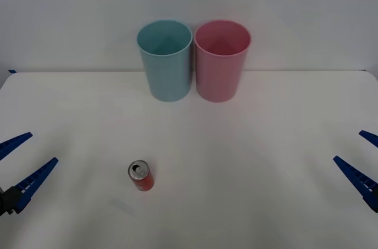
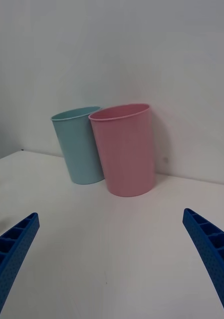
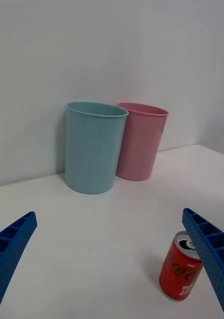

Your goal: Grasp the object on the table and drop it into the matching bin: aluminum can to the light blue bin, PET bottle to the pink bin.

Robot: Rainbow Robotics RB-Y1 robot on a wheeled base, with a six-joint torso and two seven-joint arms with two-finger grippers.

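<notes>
Left wrist view: Coca-Cola-lettered aluminum can

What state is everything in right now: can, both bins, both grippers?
aluminum can: upright on the table, ungrasped, pull tab opened as far as I can tell.
light blue bin: upright at the back, open-topped, looks empty.
pink bin: upright beside the blue one, open-topped, looks empty.
left gripper: open, at the table's left edge, nearest the can.
right gripper: open, at the table's right edge.
</notes>
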